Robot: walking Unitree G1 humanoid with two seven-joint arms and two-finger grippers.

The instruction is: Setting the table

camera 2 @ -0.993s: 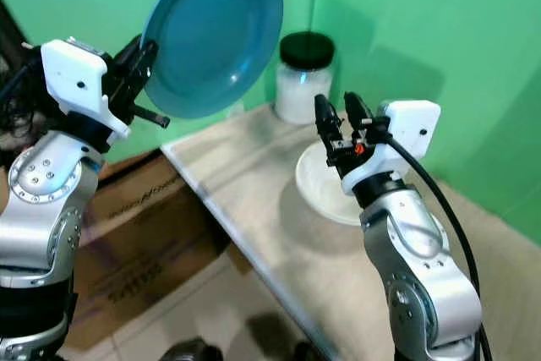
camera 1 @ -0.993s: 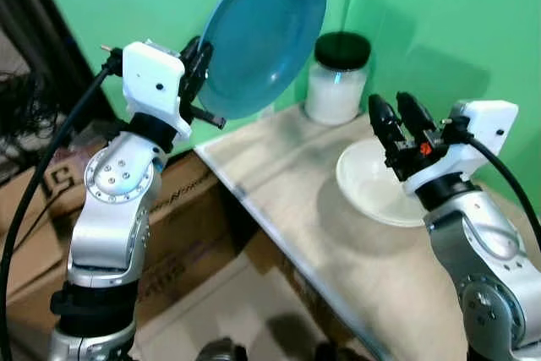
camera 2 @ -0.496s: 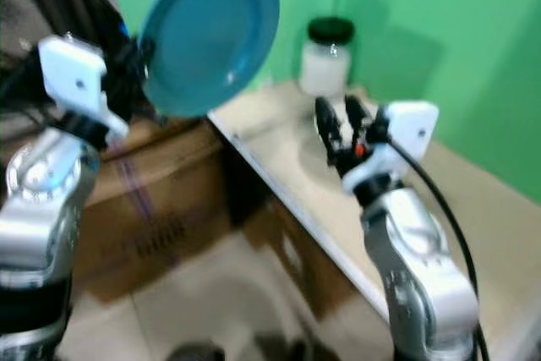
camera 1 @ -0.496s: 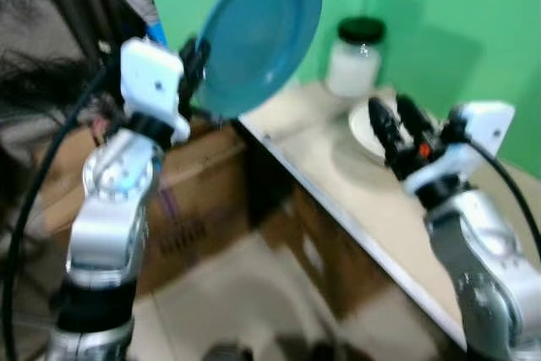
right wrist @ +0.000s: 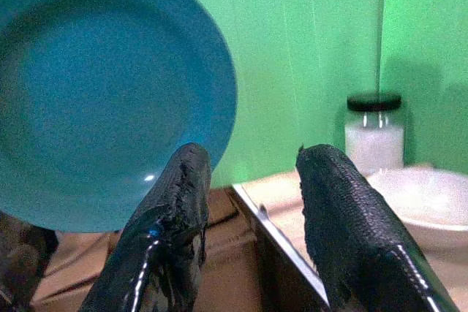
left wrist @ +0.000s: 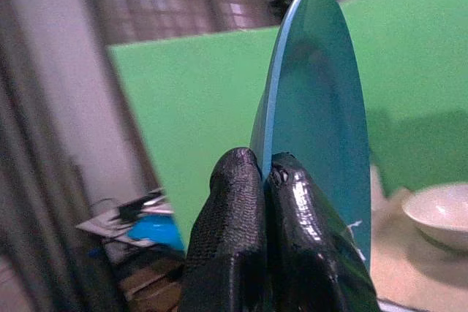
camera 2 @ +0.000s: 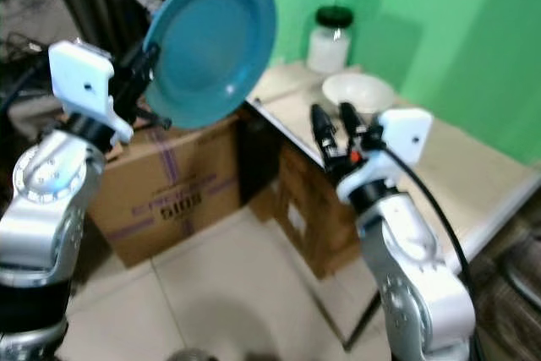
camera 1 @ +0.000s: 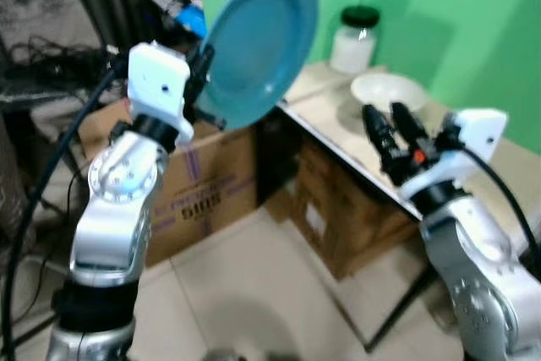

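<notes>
While raised over tiled floor (camera 1: 254, 285): blue plate (camera 1: 258, 44), pinched by left gripper (left wrist: 265, 173); right gripper (right wrist: 252, 202) spread, empty. Table (camera 2: 439, 166): white bowl (camera 2: 359, 90), lidded jar (camera 2: 330, 35). Cardboard boxes (camera 1: 203, 183) below, green wall (camera 1: 473, 14) behind.

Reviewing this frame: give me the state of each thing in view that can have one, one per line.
Blue plate: held in the air, tilted on edge.
Left gripper: jaws shut on the plate's rim.
Right gripper: jaws open, holding nothing.
White bowl: upright on the table.
Jar: upright, black lid on.

Teal plate (camera 1: 258, 44), white bowl (camera 1: 386, 90), black-lidded white jar (camera 1: 353, 38), green backdrop (camera 1: 473, 14) (brown boxes (camera 1: 203, 183) with purple print).
</notes>
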